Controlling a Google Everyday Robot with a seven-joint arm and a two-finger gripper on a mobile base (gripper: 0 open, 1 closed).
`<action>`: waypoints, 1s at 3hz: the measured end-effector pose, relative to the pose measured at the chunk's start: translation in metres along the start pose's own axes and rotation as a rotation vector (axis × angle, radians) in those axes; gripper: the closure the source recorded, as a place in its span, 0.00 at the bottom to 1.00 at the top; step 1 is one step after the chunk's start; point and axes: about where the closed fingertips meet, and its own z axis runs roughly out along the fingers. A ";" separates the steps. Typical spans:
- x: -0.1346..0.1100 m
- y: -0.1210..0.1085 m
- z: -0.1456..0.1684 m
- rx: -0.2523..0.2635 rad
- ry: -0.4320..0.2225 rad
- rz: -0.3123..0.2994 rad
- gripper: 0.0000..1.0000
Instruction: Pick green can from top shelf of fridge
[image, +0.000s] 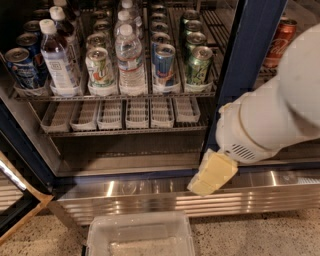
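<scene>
The green can (198, 65) stands at the front of the rightmost lane on the top shelf (115, 95) of the fridge (250, 50), with more green cans (194, 40) in line behind it. My gripper (209, 176), pale yellow on a white arm, hangs low at the foot of the centre post, in front of the ribbed steel base panel (150, 195). It is well below and to the right of the green can and holds nothing that I can see.
On the top shelf stand a white can with green-and-orange print (100, 67), water bottles (130, 60), a blue-and-silver can (164, 62) and blue cans (20, 67). A red can (280, 35) sits behind the right door. The lower shelf's trays (120, 112) lie bare. A clear bin (140, 235) is on the floor. The door (15, 195) stands open at left.
</scene>
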 end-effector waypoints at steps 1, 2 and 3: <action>-0.026 -0.023 0.034 0.048 -0.002 0.048 0.00; -0.032 -0.023 0.051 0.012 -0.007 0.121 0.00; -0.032 -0.023 0.049 0.016 -0.007 0.120 0.00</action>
